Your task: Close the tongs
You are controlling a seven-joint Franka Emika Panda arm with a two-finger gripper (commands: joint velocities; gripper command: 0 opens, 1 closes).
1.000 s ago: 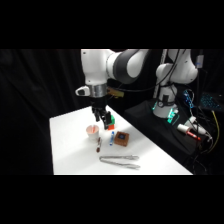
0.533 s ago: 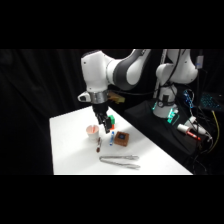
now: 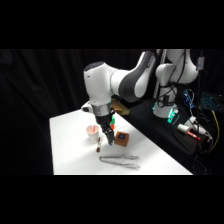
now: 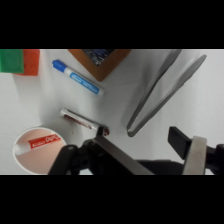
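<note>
Near the lower middle of the side view, the tongs (image 3: 120, 160) lie flat on the white desk (image 3: 70, 145), their two slender silvery arms running roughly left to right, close to the desk's front edge. The gripper (image 3: 106, 138) hangs above and behind them, apart from them, at the end of the white arm that reaches in from the upper right.

From the wrist view, the tongs (image 4: 162, 90) fill the right half of the frame: two grey arms spread at the upper right and meeting at a joined end near the centre. The jaws stand apart, one finger low in the middle of the frame, the other at the lower right, and nothing is between them; the joined end of the tongs lies just above the gap.

A blue-and-white marker (image 4: 78, 81) lies at the upper left of the wrist view, with a mostly silver marker with dark red markings (image 4: 82, 121) below it. A small white cup (image 4: 36, 150) with a red marker inside it sits at the lower left. A brown block (image 4: 100, 61) shows at the top centre, and green and orange blocks (image 4: 20, 61) at the top left corner. In the side view the brown block (image 3: 121, 138) sits just right of the gripper, and the cup (image 3: 93, 130) just left of it.
</note>
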